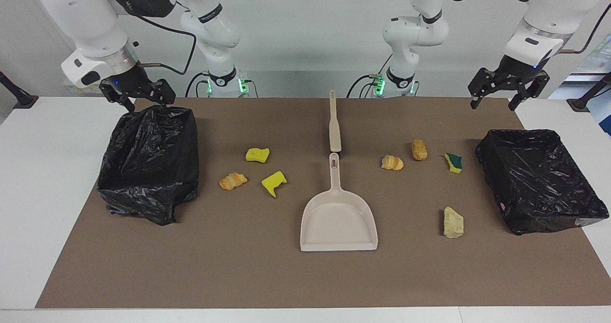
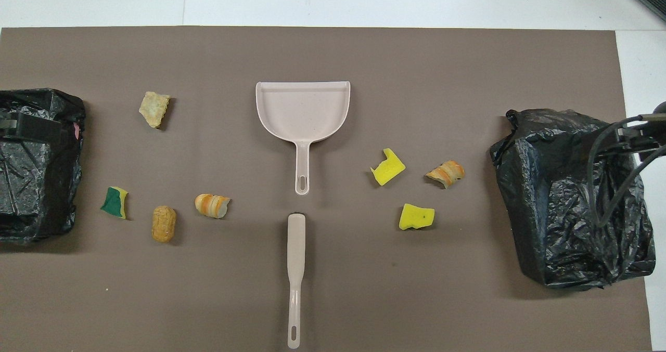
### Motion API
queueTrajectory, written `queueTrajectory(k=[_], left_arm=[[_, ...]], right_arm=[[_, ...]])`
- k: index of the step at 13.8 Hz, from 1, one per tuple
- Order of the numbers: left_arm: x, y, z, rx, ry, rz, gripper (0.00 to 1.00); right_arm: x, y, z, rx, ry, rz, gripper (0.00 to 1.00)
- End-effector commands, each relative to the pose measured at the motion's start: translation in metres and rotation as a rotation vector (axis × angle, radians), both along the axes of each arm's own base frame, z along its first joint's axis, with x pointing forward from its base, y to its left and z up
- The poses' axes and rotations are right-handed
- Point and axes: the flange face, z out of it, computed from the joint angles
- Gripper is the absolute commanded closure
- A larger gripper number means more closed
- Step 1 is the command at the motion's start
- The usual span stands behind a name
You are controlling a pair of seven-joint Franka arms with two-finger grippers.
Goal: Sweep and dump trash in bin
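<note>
yellow sponge and golden bread trash (image 1: pixel 273 182) lies scattered on the mat (image 1: pixel 238 265); left end effector (image 1: pixel 507 101) and right end effector (image 1: pixel 138 102) gape empty.

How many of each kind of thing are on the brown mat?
Yellow sponge pieces: 3
Bread-like chunks: 4
Black-lined bins: 2
Dustpan: 1
Brush: 1
Total: 11

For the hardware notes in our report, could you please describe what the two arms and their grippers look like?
Both arms are glossy white with rounded segments and dark joint bands, green lights glowing at their bases. Black cables loop along them. The left gripper and right gripper are black two-finger units on silver-ringed wrists, each showing a small blue light.
</note>
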Motion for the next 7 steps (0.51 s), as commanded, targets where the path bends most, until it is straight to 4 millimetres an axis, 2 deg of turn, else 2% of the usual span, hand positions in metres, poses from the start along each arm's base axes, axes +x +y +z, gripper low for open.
queueTrajectory(k=[1,4,7], left_arm=[[-0.002,-0.003,0.005,0.006,0.004,-0.011,0.0],[-0.007,-0.001,0.014,0.005,-0.012,-0.008,0.0],[-0.009,-0.015,0.014,0.0,-0.014,-0.028,0.0]], right_arm=[[-0.009,0.002,-0.002,0.0,-0.008,-0.004,0.0],[-0.008,0.007,-0.002,-0.001,-0.016,-0.006,0.0],[-0.013,0.019,-0.007,-0.006,-0.051,0.001,0.0]])
